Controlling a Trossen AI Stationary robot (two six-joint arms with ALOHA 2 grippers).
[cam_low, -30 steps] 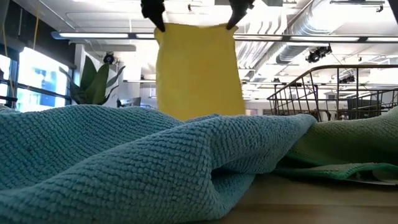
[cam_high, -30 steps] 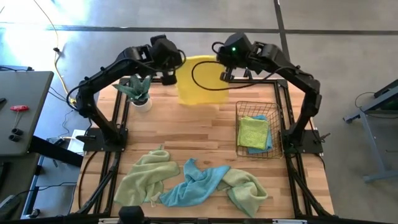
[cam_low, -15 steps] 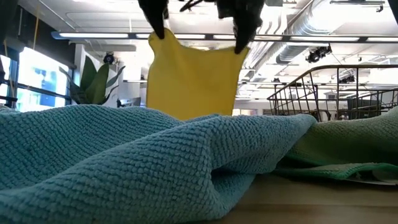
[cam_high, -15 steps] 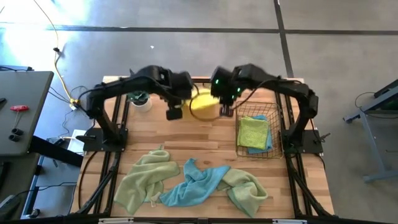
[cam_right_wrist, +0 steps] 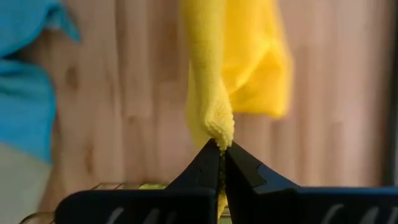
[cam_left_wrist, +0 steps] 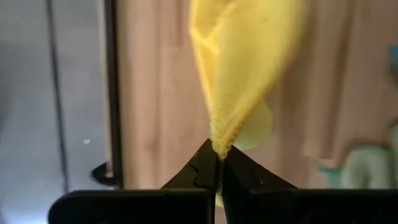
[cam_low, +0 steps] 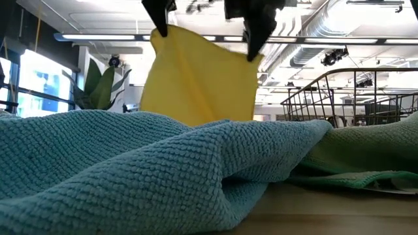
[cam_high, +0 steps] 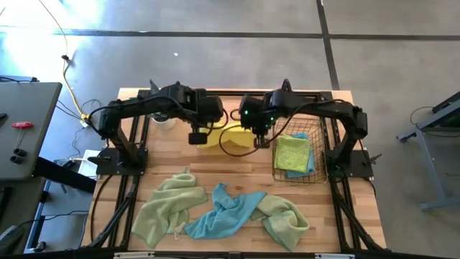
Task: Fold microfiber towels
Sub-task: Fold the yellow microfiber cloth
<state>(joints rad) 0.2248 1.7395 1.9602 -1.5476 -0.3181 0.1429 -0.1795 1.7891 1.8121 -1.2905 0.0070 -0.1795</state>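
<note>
No legible text, label, brand, number or sign appears in any view: none on the towels, the basket, the arms, the table, or the room beyond the table.

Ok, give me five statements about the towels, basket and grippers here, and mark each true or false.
1. Both grippers are shut on the yellow towel. True: the left gripper and the right gripper each pinch an edge of it.
2. The yellow towel lies flat on the table. False: it hangs in the air from the two grippers.
3. The basket is empty. False: a green towel lies in it, on top of a blue one.
4. Three loose towels lie crumpled at the table's near edge. True: a green one, a blue one and another green one.
5. The plant stands inside the basket. False: it stands apart from it, at the table's far left corner.
</note>
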